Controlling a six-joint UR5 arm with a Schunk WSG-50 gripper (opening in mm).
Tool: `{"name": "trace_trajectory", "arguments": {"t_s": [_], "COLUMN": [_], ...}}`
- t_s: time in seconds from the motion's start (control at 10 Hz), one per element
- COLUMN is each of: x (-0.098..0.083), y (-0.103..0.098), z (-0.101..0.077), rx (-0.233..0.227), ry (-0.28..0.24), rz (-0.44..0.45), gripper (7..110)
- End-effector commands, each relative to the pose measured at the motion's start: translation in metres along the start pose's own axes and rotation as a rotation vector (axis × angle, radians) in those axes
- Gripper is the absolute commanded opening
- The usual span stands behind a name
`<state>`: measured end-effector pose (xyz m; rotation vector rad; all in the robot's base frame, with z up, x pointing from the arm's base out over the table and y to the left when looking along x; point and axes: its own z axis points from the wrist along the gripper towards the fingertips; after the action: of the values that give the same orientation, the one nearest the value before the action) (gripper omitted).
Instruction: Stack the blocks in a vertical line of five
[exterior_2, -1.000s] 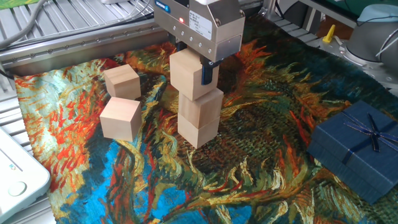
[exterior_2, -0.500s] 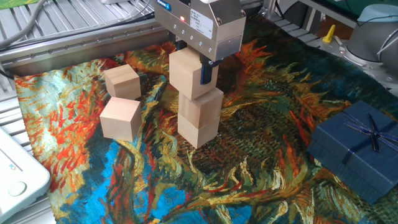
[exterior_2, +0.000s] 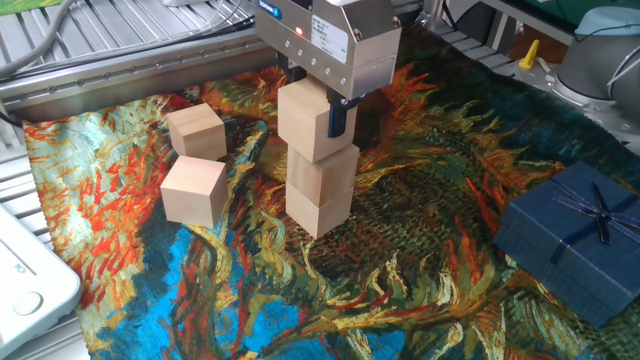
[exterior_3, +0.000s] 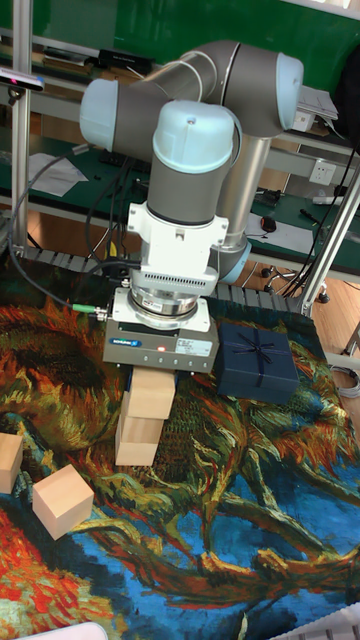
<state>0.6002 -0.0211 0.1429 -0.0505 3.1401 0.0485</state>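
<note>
Painted cloth, all swirling orange, blue and green, spread across the surface. Far left on it, two loose blocks: rear block and front block, just beside one another, both well apart from the stack and not yet used. Further right, near the middle, a stack of three: bottom block flat on the cloth, middle block sitting on it, top block above that, turned a little so its corners overhang. Directly overhead, claw closed on the top block from above, one dark finger showing down its right face. Whether the top block rests fully on the middle one or hangs a hair clear: cannot tell from either view. Key relation for what follows: top block straight under the claw, roughly in line with the two beneath, so a plain release and vertical lift looks right, then a reach leftward for the loose pair. Far right, dark blue gift box, well clear.
</note>
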Motion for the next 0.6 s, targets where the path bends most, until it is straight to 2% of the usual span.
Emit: {"name": "trace_trajectory", "arguments": {"t_s": [0.0, 0.1, 0.5], "x": [0.0036, 0.0057, 0.0071], "y": [0.0039, 0.0011, 0.0002], "z": [0.0053, 0.0066, 0.0084], "rx": [-0.016, -0.005, -0.011], "ry": [-0.013, -0.012, -0.015], "rz": [0.008, 0.005, -0.002], "gripper": [7, 7, 7]}}
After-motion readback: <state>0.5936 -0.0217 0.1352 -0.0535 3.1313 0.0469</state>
